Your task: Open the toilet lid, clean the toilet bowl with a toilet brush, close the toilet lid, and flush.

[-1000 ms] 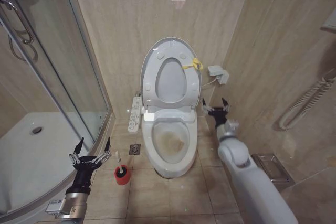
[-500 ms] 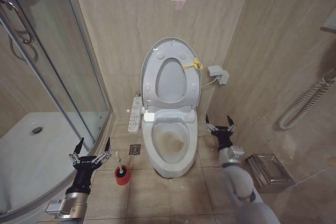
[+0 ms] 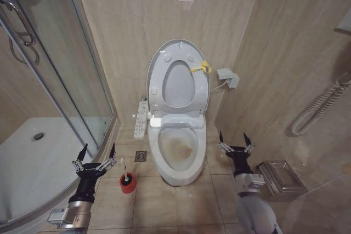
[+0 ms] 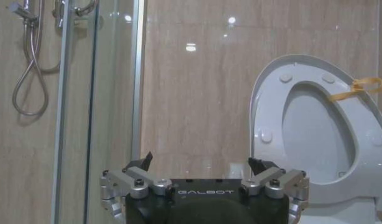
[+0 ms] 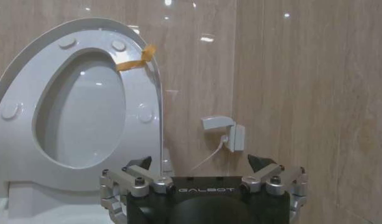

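**Lid up, bowl exposed, both grippers empty**

The toilet lid (image 3: 178, 53) stands upright against the tan tiled wall at the centre of the head view, with the ring seat (image 3: 178, 83) raised flat against it, so the lid's underside shows through the seat's oval opening and a few round bumpers show on the seat. A yellow tie (image 3: 202, 68) loops around the seat's right edge. Below it, the toilet bowl (image 3: 176, 149) lies open, brownish stains visible inside; its water line is hard to make out. A white button panel (image 3: 142, 119) sits along the bowl's left side.

The toilet brush (image 3: 127, 181) stands in its red holder on the floor, lower left of centre, just beside the bowl's foot; the bristles are hidden inside the cup.

The left gripper (image 3: 95, 156) hovers at lower left, near the brush and above it in the frame, jaws spread wide and holding nothing. The right gripper (image 3: 236, 142) sits at lower right, beside the bowl, jaws likewise released and empty; its arm is cut off by the bottom edge.

In the left wrist view the lid (image 4: 315, 126) is cropped at the right edge.
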Available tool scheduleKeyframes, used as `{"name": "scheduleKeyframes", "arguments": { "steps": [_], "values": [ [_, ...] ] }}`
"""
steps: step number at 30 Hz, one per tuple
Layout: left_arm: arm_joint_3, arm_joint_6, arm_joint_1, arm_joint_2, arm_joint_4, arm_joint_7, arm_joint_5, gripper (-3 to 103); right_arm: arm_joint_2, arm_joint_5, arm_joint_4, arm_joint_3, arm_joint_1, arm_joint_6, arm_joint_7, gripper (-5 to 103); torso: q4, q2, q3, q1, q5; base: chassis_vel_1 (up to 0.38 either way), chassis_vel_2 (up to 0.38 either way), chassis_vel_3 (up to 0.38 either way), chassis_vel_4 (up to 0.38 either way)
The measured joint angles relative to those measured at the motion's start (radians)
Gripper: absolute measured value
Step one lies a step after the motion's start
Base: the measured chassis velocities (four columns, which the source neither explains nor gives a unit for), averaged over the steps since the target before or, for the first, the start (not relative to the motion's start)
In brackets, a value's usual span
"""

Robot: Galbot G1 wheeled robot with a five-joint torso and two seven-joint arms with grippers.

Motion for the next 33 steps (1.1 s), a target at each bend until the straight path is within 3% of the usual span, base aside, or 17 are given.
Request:
{"name": "scheduleKeyframes", "arguments": {
  "steps": [33],
  "values": [
    [0.000, 0.000, 0.000, 0.000, 0.000, 0.000, 0.000, 100, 0.024, -0.004, 0.000, -0.017, -0.004, -0.005, -0.014, 100, 0.0000, 0.000, 0.000, 0.000, 0.0001, 0.000, 0.000, 0.000, 0.000]
  ]
}}
